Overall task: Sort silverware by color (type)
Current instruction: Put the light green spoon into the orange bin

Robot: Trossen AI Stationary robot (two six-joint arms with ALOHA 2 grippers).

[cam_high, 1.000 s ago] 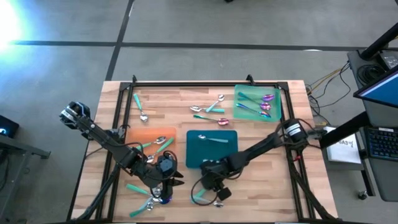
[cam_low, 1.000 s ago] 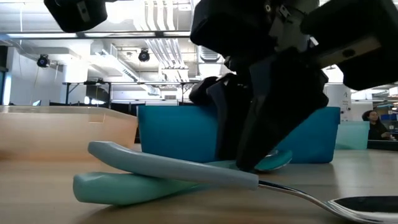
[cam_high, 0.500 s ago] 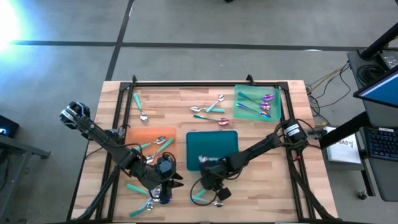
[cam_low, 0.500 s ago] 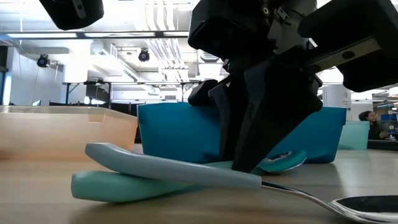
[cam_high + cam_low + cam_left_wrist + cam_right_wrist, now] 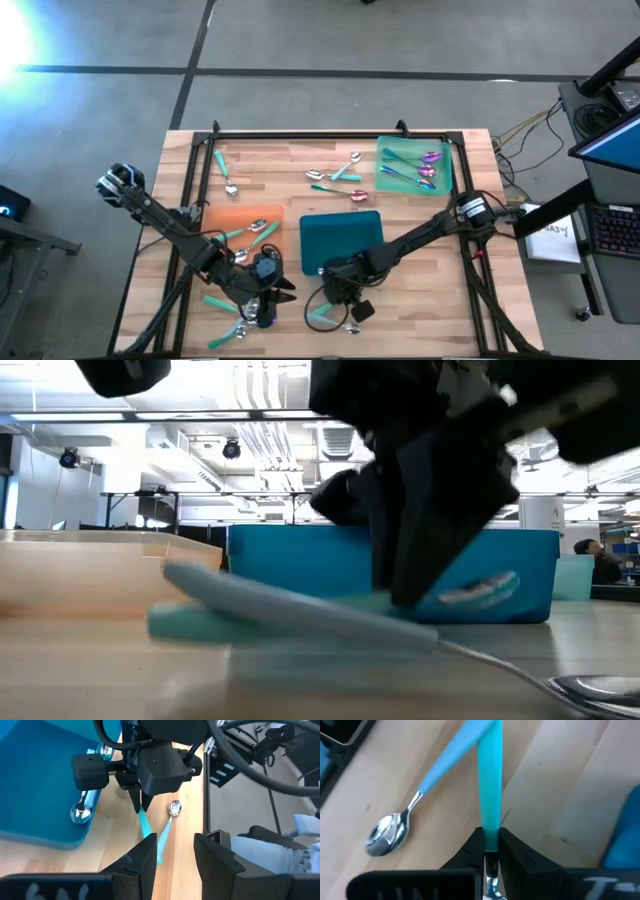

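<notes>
Lifted since half a second ago — the teal-handled piece [image 5: 489, 785] in the right gripper [image 5: 335, 297] now sits clear of the wood in the low view, where it lay flat before; the second teal spoon [image 5: 427, 782] across it has shifted too. Right gripper's fingers [image 5: 512, 851] are closed on that handle, seen plainly in the right wrist view, the silver neck running back between them. This happens at the table's near edge, just in front of the dark teal tray [image 5: 342, 238].

Crossing spoon lies on the wood beside the gripper, its silver bowl [image 5: 387, 832] resting on the boards, apart from the fingers.

Left gripper [image 5: 262, 308] hangs over the near edge too, just left of the right one; its fingers [image 5: 146, 861] stand apart with nothing between them. More teal-handled pieces [image 5: 224, 305] lie on the wood below it.

Dark teal tray holds two spoons [image 5: 84, 807] near its edge, as the left wrist view shows. Orange tray [image 5: 238, 222] to its left carries a couple of teal-handled pieces [image 5: 255, 231].

Farther back — loose silverware [image 5: 338, 176] at mid-table, a single teal spoon [image 5: 224, 172] near the far left, and the green tray [image 5: 390, 150] at far right holding iridescent purple-blue pieces [image 5: 424, 170]
</notes>
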